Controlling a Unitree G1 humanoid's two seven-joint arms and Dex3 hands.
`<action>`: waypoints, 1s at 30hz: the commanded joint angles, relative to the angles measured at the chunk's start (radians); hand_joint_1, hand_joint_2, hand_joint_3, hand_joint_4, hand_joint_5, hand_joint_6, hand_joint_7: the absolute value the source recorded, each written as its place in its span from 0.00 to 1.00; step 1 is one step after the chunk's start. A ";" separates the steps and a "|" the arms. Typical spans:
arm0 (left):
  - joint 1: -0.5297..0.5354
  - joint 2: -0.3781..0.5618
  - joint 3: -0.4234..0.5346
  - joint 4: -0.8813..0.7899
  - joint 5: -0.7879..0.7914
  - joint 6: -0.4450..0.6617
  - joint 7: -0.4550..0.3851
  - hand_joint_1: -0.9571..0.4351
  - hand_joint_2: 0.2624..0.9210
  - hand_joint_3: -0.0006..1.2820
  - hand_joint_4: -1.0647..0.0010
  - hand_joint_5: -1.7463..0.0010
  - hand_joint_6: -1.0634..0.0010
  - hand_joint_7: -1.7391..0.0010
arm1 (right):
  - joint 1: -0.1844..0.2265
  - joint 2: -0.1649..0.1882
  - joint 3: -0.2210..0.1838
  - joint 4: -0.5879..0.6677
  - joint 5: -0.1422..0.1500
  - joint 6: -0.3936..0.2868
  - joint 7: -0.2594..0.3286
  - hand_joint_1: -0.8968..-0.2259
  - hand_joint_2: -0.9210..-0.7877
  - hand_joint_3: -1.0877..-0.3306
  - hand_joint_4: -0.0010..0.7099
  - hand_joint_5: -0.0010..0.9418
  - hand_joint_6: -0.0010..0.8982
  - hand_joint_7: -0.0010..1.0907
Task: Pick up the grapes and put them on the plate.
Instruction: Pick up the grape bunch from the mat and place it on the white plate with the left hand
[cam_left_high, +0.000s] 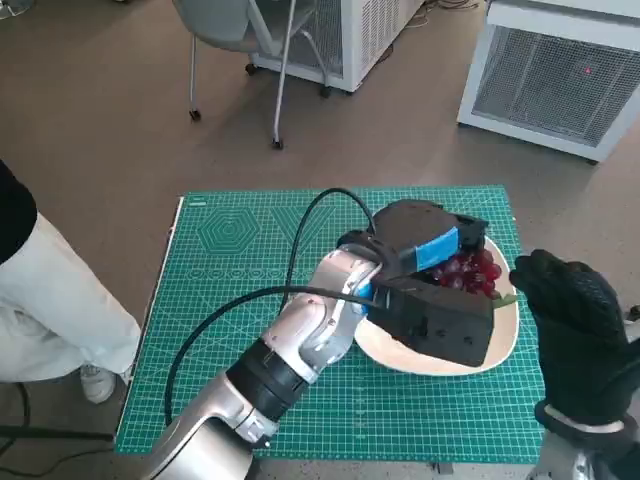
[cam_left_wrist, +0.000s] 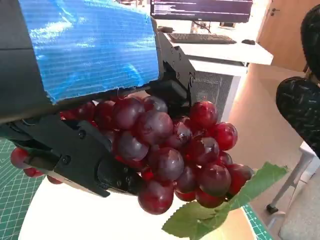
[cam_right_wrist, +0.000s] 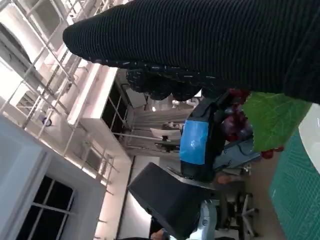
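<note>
Grapes over the plate
The left hand (cam_left_high: 432, 262) grips the red grapes (cam_left_wrist: 170, 155) above the white plate (cam_left_high: 503, 340), ready to drop; right hand (cam_left_high: 575, 330) waits beside it, empty

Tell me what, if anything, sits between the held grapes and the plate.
Nothing visible. The left hand holds the grapes directly over the white plate, and the plate surface beneath them looks bare. The right hand hovers beside the plate.
</note>
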 joint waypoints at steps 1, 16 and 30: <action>-0.027 -0.015 0.001 0.015 -0.010 -0.017 0.017 0.69 1.00 0.19 0.56 0.18 0.56 0.25 | 0.023 0.011 -0.002 0.007 0.005 -0.001 -0.008 0.77 0.00 0.77 0.64 0.55 0.30 0.79; -0.037 -0.034 0.020 0.057 -0.062 0.006 -0.057 0.75 0.90 0.27 0.55 0.19 0.57 0.33 | 0.019 0.017 0.000 0.015 0.004 -0.003 -0.009 0.78 0.00 0.77 0.65 0.53 0.30 0.78; -0.044 -0.041 -0.013 0.120 -0.055 0.015 -0.095 0.40 0.96 0.03 0.91 0.96 0.77 0.99 | 0.019 0.019 0.002 0.013 -0.009 -0.001 -0.023 0.78 0.00 0.77 0.65 0.53 0.30 0.78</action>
